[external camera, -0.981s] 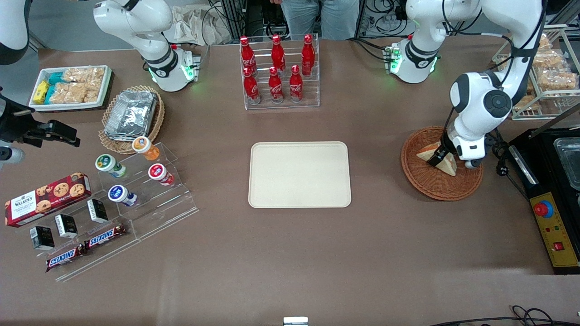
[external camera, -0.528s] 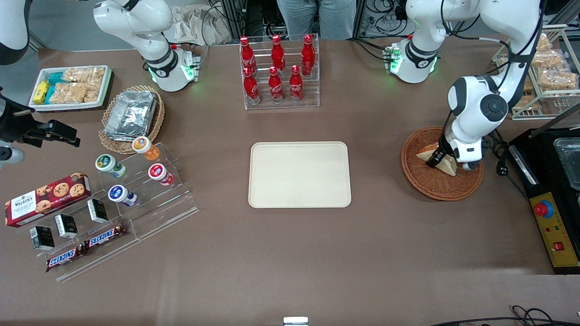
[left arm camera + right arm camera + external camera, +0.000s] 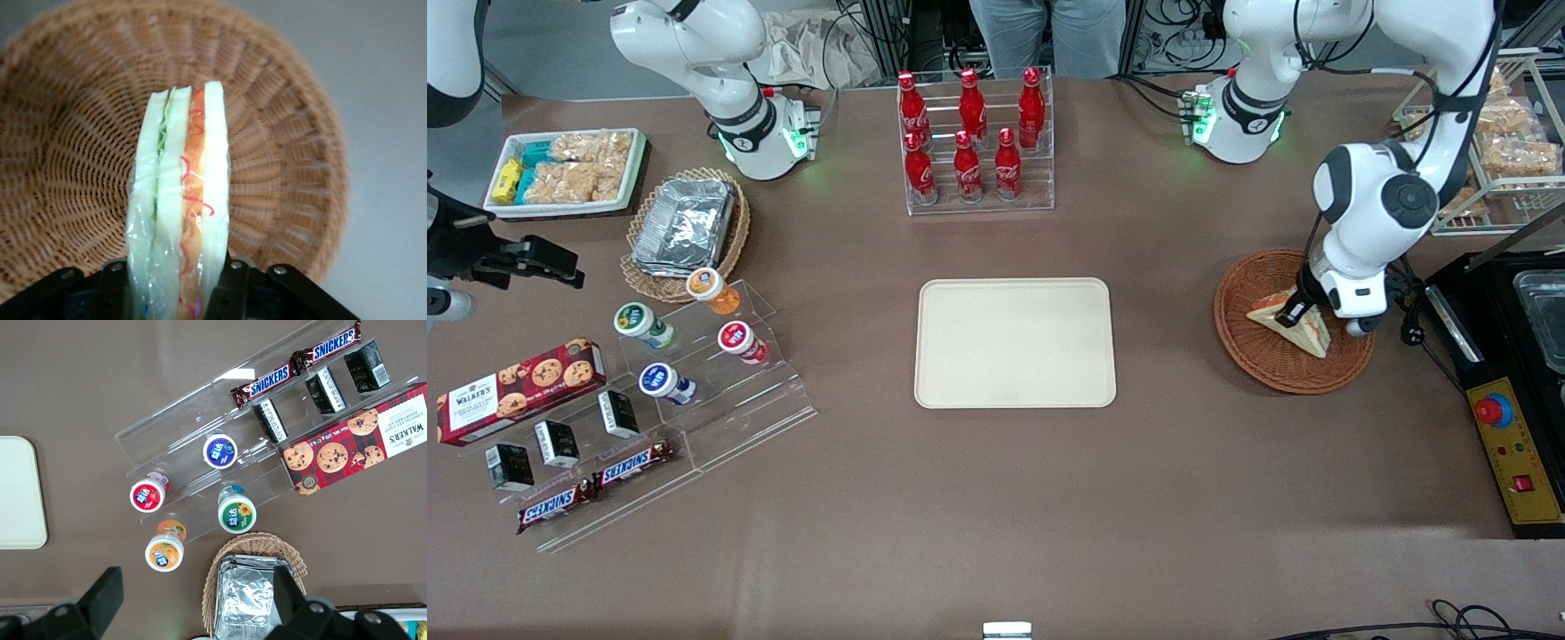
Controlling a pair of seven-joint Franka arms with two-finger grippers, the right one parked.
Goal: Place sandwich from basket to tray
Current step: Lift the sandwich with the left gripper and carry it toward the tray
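Note:
The sandwich (image 3: 1294, 323) is a wrapped cream wedge with an orange-red filling layer. My left gripper (image 3: 1291, 313) is shut on the sandwich, which still rests in the reddish-brown wicker basket (image 3: 1258, 356). In the left wrist view the sandwich (image 3: 180, 200) stands on edge between the black fingers (image 3: 230, 290), with the basket (image 3: 67, 173) under it. The cream tray (image 3: 1015, 342) lies flat at the middle of the table, toward the parked arm's end from the basket, with nothing on it.
A clear rack of red cola bottles (image 3: 974, 142) stands farther from the camera than the tray. A black appliance with a yellow control box (image 3: 1507, 444) sits beside the basket. A tan wicker basket with a foil container (image 3: 685, 227), yoghurt cups and snacks lie toward the parked arm's end.
The gripper has closed on the sandwich on the basket floor; the wedge now shows lower and a little turned in the front view. The tray has not moved.

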